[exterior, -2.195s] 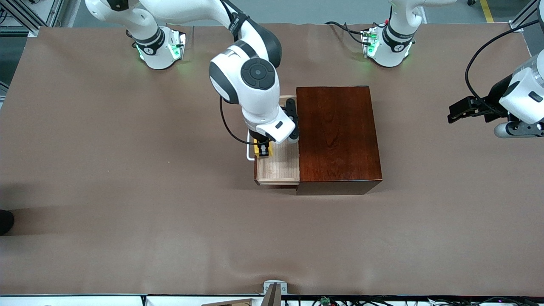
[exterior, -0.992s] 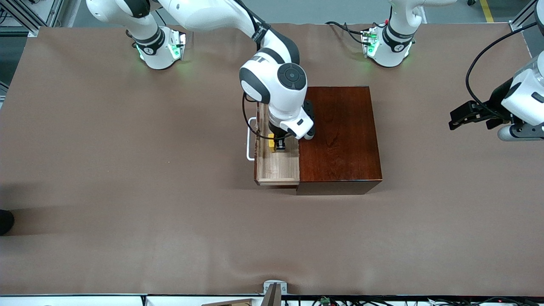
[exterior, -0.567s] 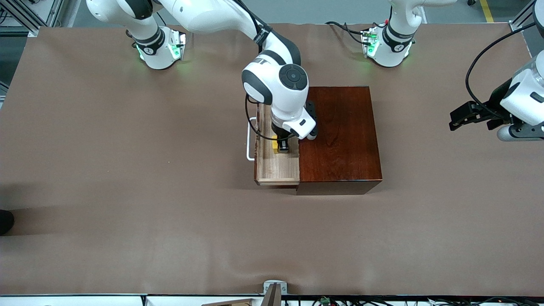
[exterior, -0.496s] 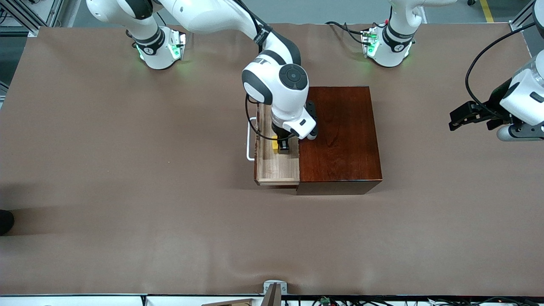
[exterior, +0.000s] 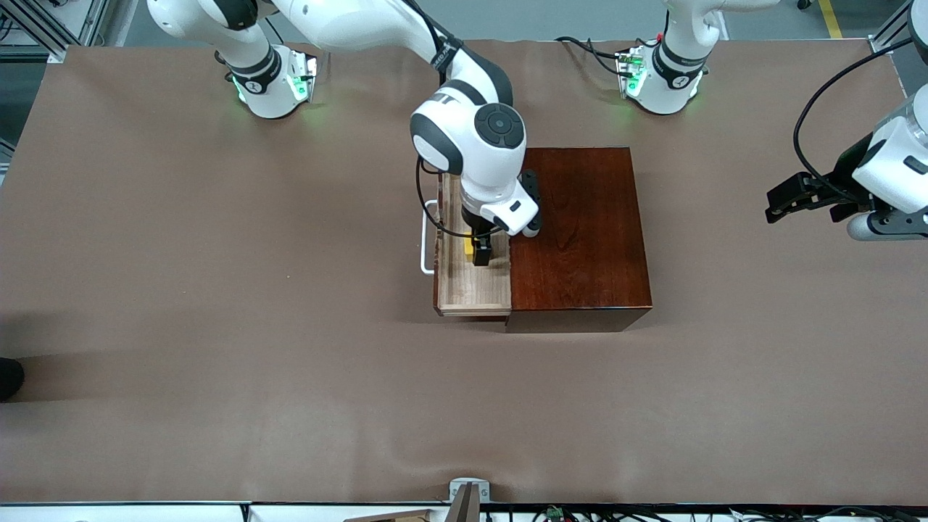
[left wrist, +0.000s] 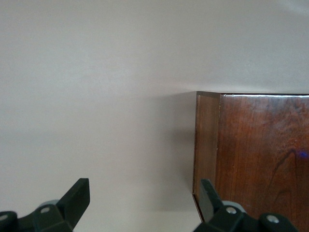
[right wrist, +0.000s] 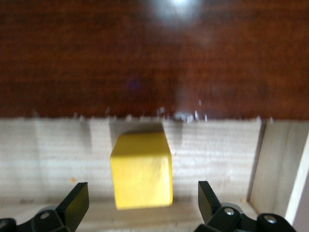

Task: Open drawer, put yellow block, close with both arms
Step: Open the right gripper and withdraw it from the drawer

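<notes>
The drawer (exterior: 473,293) stands pulled out of the mahogany box (exterior: 580,232), its white handle (exterior: 426,248) toward the right arm's end of the table. The yellow block (exterior: 469,247) lies on the drawer's pale floor (right wrist: 217,145), close to the box's edge (right wrist: 154,58). My right gripper (exterior: 479,254) hangs just above it, open. Its fingers (right wrist: 77,200) stand well clear on either side of the block (right wrist: 141,169). My left gripper (exterior: 774,201) waits open in the air past the box at the left arm's end, with the box's corner (left wrist: 260,154) in its wrist view.
Brown cloth (exterior: 217,290) covers the table all round the box. The two arm bases (exterior: 272,80) stand along the edge farthest from the front camera. A small metal bracket (exterior: 467,493) sits at the table's nearest edge.
My right gripper carried the block from over the drawer's front into the drawer, then opened and let it go. The block now rests on the drawer floor. The left arm barely moved.
</notes>
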Controlling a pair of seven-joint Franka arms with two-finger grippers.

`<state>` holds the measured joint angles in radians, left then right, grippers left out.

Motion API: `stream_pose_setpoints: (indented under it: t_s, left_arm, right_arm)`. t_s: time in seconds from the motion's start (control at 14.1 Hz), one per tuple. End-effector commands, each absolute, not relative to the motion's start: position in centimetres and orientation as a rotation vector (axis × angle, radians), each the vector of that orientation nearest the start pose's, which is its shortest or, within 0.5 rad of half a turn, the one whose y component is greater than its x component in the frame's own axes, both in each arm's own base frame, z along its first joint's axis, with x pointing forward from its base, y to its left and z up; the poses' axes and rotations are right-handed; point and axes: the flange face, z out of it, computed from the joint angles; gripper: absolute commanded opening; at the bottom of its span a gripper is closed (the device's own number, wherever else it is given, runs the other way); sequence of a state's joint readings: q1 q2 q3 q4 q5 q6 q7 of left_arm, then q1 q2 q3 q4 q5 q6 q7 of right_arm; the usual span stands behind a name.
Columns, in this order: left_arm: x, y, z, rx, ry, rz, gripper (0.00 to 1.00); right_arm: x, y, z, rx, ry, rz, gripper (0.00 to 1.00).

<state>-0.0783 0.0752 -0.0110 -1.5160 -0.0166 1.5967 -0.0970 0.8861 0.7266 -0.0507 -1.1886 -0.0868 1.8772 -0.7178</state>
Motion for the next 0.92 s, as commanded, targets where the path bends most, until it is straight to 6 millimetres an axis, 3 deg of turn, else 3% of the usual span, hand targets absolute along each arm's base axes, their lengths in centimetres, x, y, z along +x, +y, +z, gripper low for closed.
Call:
stream_pose_setpoints:
  t_s: [0.0,0.14,0.35,0.5,0.85]
  left_arm:
    - [57.4,-5.5,61.7,-3.149,-0.01,-0.03,1.0]
    - [57.4,-5.9,61.8,-3.152,0.002,-0.032,1.0]
    - [57.3,-7.4,62.0,-3.154,0.06,-0.039,1.0]
    - [57.0,-9.6,62.1,-3.154,0.118,-0.044,1.0]
    - [55.5,-16.0,64.2,-3.167,0.303,-0.106,1.0]
  right_arm:
    - [50.9,52.8,39.7,2.16,2.1,-0.059,1.0]
    - [52.8,49.3,43.2,2.228,2.043,-0.062,1.0]
    - [55.9,42.1,48.2,2.345,1.919,-0.104,1.0]
    - [57.7,37.6,50.8,2.41,1.846,-0.096,1.0]
    - [59.2,28.6,53.8,2.528,1.699,-0.124,1.0]
